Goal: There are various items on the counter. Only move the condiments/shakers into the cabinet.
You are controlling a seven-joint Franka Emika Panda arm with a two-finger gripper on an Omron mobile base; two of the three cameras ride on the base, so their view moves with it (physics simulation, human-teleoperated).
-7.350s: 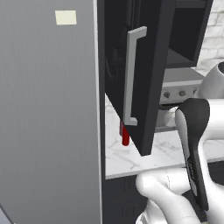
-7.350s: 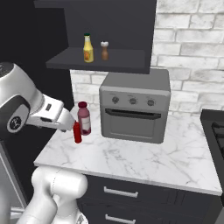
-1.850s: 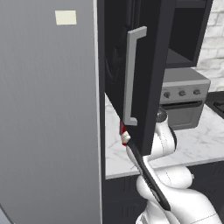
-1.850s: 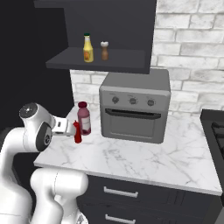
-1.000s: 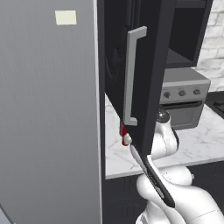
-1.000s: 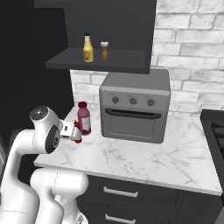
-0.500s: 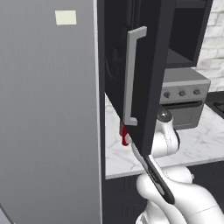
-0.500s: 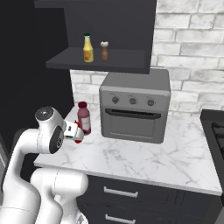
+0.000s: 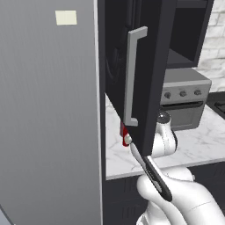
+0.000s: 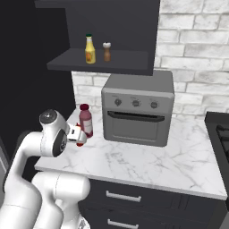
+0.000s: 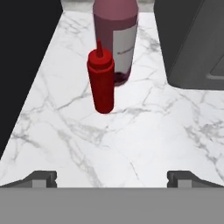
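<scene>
Pincer (image 11: 111, 177) spread apart, empty, facing upright red bottle (image 11: 101, 81) on marble tabletop (image 11: 144, 135), larger maroon bottle (image 11: 116, 33) just behind.

Even, flat rendered light all round, no glare anywhere. The white marble counter (image 11: 131, 131) reads bright and clean, its grey veins crisp. No shadow pools under the red bottle (image 11: 101, 81) and the wine-coloured bottle (image 11: 116, 35) behind it. The black cabinet (image 9: 149, 66) goes very dark, its inside nearly swallowed. The grey panel (image 9: 48, 114) shows fine vertical streaks. Edges look slightly soft and pixelly; no bending at the borders.
</scene>
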